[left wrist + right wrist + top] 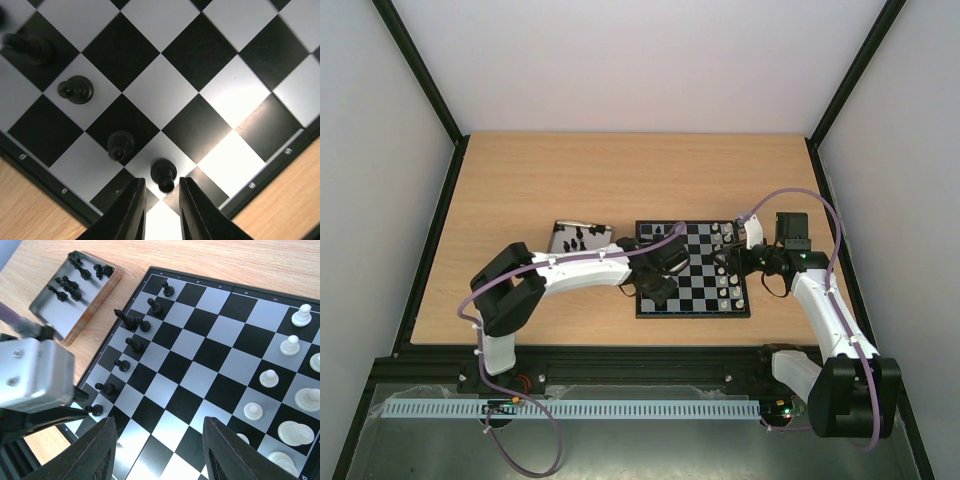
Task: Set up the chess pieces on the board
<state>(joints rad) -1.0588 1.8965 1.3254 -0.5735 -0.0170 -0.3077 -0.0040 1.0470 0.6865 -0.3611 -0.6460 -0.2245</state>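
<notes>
A shiny metal tray (52, 310) sits on the wooden table (520, 180), just beside the left edge of the chessboard (695, 286) towards its far corner. A handful of black chess pieces (67, 282) lie in the tray, not yet set out.

The left gripper (161, 186) is low over the board's near-left corner with its jaws parted only a little. A black pawn (163, 175) stands upright between the fingertips (137, 200). A thin gap shows on either side of it, so it looks let go, not held. From it a row of black pieces (134, 344) runs along the board's left side towards the far edge. White pieces (270, 378) stand along the right side. The right gripper (160, 426) hovers above the right side of the board, jaws wide and holding nothing.

The main danger seems to be the pawn between the left fingertips. The clearance is so thin that a lift that drifts sideways, or starts before the jaws open further, could drag or tip it. A toppled pawn could knock its nearest neighbour, which stands close by. The figures are tiny and look easy to upset. Both grippers are also over the board, so a reach across it by either could brush the other, or sweep the white pieces.
</notes>
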